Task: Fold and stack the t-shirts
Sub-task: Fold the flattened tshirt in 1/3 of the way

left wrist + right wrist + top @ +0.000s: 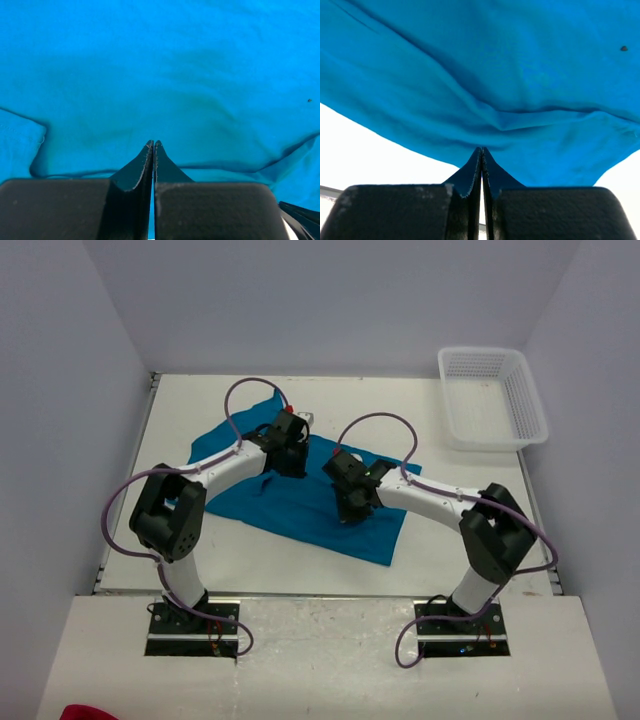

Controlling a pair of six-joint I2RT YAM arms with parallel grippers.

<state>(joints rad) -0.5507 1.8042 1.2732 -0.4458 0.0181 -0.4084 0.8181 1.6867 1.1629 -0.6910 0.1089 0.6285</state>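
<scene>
Lying diagonally, t-shirt (292, 515) far-left to near-right

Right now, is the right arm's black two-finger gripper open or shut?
Shut. In the right wrist view the right gripper has its fingertips pressed together, empty, above the teal-blue cloth t-shirt.

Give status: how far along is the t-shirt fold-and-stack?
Early. Done: nothing stacked; only one t-shirt shows, lying wrinkled on the table, not a neat fold. In hand: nothing; the left fingers and right fingers are both shut above its cloth. Left: complete the fold, then stack.
</scene>
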